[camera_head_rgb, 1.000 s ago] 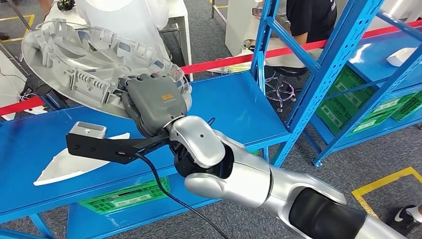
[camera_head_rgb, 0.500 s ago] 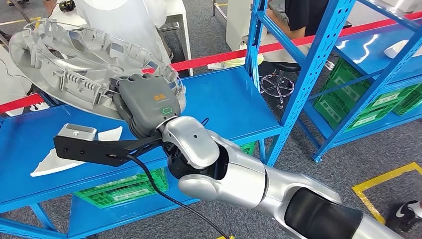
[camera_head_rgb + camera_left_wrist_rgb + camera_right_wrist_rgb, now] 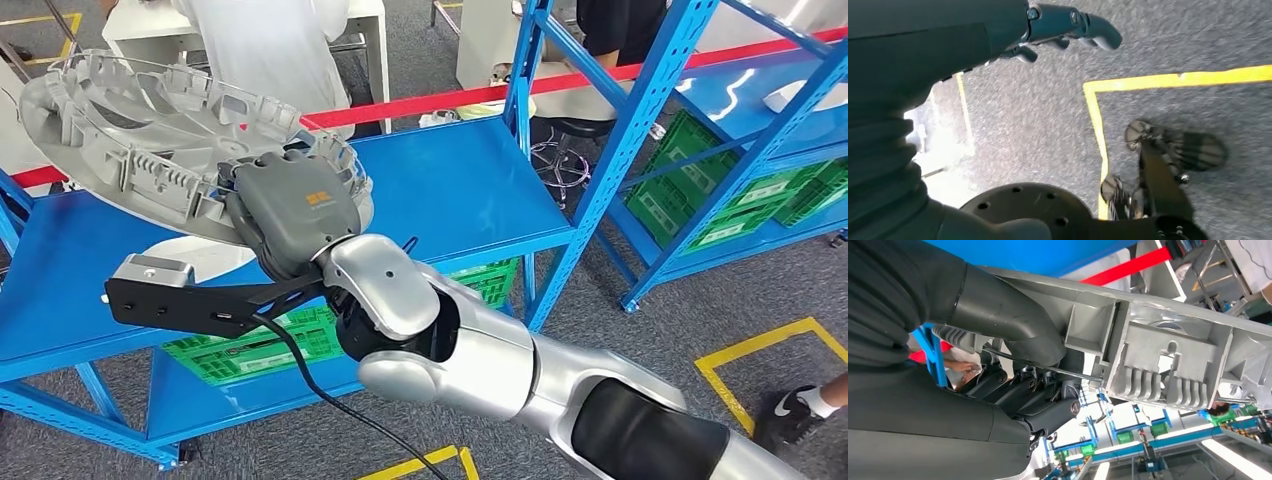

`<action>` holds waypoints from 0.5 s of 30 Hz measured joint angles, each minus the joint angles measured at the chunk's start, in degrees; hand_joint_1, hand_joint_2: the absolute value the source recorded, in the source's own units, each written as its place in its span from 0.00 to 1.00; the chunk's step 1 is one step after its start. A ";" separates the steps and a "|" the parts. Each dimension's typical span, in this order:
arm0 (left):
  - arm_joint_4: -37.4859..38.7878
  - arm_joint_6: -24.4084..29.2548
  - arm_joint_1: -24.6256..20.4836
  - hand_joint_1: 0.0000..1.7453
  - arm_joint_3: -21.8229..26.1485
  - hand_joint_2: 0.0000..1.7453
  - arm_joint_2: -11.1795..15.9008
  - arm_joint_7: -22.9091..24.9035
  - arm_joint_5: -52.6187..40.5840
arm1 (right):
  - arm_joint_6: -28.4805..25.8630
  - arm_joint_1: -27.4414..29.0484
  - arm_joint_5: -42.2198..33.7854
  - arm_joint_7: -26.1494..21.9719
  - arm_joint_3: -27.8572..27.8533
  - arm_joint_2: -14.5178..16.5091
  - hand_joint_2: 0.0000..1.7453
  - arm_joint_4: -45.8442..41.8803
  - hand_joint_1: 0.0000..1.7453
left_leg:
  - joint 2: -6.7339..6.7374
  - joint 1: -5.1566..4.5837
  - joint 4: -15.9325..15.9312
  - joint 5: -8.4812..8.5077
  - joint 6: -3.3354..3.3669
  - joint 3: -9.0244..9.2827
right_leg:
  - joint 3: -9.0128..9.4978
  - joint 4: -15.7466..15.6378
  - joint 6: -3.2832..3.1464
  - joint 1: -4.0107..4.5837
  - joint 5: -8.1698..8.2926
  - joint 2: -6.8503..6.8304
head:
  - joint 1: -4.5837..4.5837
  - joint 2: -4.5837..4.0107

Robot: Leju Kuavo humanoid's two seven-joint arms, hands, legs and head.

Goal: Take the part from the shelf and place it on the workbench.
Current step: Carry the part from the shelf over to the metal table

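Right hand (image 3: pixel 292 212) fingers holding one grey part (image 3: pixel 150 130), left hand (image 3: pixel 1068 27) fingers spread, empty.

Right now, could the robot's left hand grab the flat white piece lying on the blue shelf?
Probably not. The left hand hangs low over the grey floor, empty, away from the blue shelf. The flat white piece is also partly covered by the big grey round part that the right hand holds.

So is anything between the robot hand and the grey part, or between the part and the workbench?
Nothing is between them: the right robot hand already grips the large grey part at its rim, above the blue shelf. I cannot pick out the workbench, so that path cannot be judged. A person stands just behind the shelf.
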 joint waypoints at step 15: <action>0.02 1.16 -0.22 0.00 1.39 1.00 -0.55 0.92 0.81 | 0.82 -0.31 -1.10 0.00 0.90 1.66 1.00 -0.45 1.00 | 0.20 1.41 12.70 -5.00 -4.11 -1.13 | 0.17 -11.82 -1.64 0.06 6.60 -0.71 | -0.15 0.01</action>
